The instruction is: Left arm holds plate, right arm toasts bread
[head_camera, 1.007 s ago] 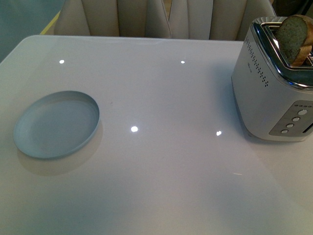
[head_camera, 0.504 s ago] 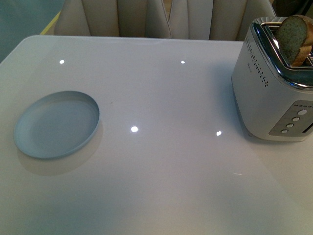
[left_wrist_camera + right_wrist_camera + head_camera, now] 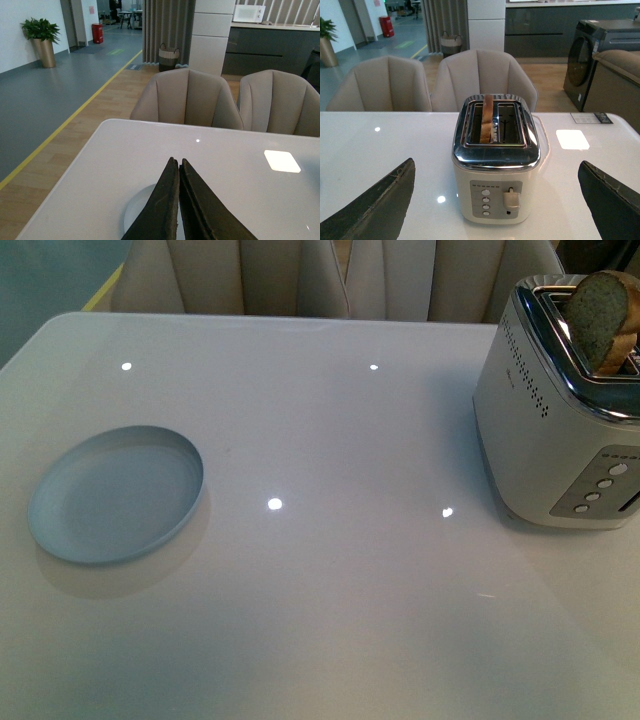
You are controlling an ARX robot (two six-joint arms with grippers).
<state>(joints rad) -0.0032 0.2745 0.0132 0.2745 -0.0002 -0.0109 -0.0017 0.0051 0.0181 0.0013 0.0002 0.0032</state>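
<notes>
The pale-blue plate (image 3: 116, 494) lies empty on the white table (image 3: 330, 580) at the left. In the left wrist view my left gripper (image 3: 177, 162) is shut with nothing between its fingers, and the plate (image 3: 137, 210) shows partly hidden behind them. The bread (image 3: 603, 315) stands upright in a slot of the white and chrome toaster (image 3: 560, 430) at the right, sticking out above the top. In the right wrist view my right gripper (image 3: 500, 197) is open, its fingers wide apart on either side of the toaster (image 3: 495, 170), with the bread (image 3: 487, 119) in one slot. Neither arm shows in the front view.
The toaster's front panel has several round buttons and a raised lever (image 3: 511, 198). Beige chairs (image 3: 187, 100) stand along the table's far edge. A rectangular light reflection (image 3: 282, 161) lies on the glossy tabletop.
</notes>
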